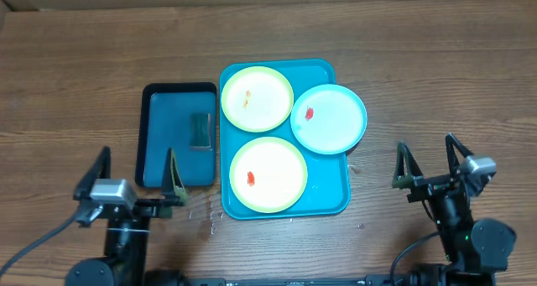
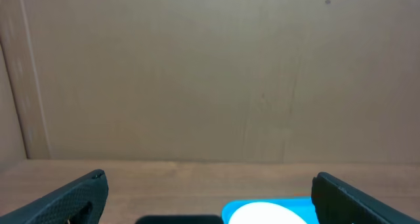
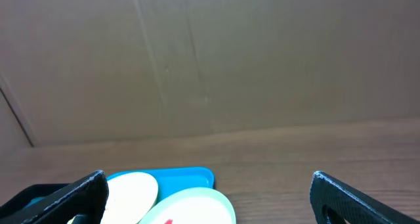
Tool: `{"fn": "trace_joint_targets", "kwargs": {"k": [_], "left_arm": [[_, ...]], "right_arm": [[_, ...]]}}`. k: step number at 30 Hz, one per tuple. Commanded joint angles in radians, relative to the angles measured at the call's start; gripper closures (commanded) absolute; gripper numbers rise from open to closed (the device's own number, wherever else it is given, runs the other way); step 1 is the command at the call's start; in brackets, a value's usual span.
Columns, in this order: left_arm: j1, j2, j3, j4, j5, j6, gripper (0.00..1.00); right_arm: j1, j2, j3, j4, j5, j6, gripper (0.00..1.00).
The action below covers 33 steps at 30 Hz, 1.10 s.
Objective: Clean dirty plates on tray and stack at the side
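Note:
The teal tray (image 1: 321,198) lies mid-table with three plates on it. A yellow plate with a green rim (image 1: 257,98) is at its far left, with orange smears. A second yellow plate (image 1: 268,174) is at the front, with a red smear. The light blue plate (image 1: 329,118) overhangs the tray's right rim and has a red smear. My left gripper (image 1: 138,179) is open and empty at the front left. My right gripper (image 1: 428,161) is open and empty at the front right. The right wrist view shows the tray (image 3: 190,179), a yellow plate (image 3: 131,192) and the blue plate (image 3: 197,209).
A small dark navy tray (image 1: 159,135) lies left of the teal tray, with a dark sponge (image 1: 200,130) in it. A cardboard wall stands behind the table (image 2: 210,73). Small wet spots (image 1: 204,212) show on the wood by the teal tray's front left corner.

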Motion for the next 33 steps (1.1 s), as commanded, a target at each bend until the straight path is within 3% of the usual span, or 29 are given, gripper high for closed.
{"fn": "trace_joint_targets", "kwargs": {"k": [1,7,26,33], "left_arm": [[0.007,0.084,0.117,-0.042,0.011,0.027,0.0],[0.007,0.254,0.317,-0.197,0.07,0.064,0.0],[0.007,0.833,0.886,-0.805,0.283,0.098,0.0],[0.007,1.013,1.072,-0.997,0.344,0.097,0.0]], "right_arm": [[0.005,0.078,0.11,-0.029,-0.006,0.004,0.0],[0.005,0.251,0.32,-0.198,-0.006,0.003,0.0],[0.005,0.882,1.079,-0.964,-0.046,-0.001,0.0],[0.005,0.983,1.263,-0.996,-0.242,0.0,0.0]]}}
